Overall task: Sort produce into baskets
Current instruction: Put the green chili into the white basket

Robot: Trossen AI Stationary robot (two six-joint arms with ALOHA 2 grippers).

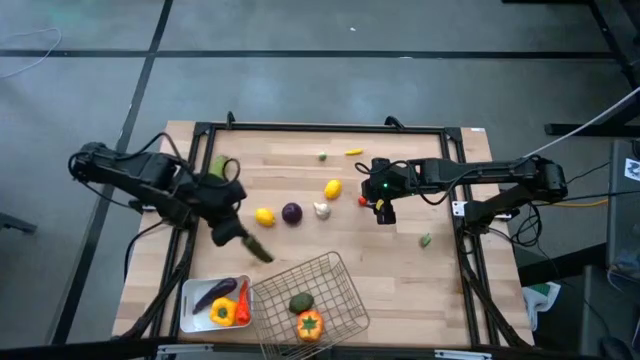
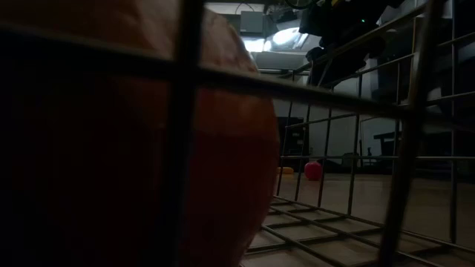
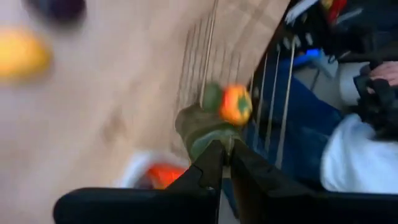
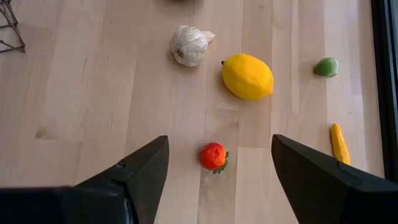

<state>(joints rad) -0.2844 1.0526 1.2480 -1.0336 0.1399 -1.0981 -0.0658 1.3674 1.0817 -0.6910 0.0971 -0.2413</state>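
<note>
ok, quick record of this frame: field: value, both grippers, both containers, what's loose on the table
left gripper: shut on cucumber, near wire basket's corner
right gripper: open, above small red piece, not touching
wire basket: orange pepper, dark green piece
white tray: eggplant, yellow pepper, a red-orange piece
loose on table: two lemons, purple onion, garlic, a few small green and yellow pieces
</note>
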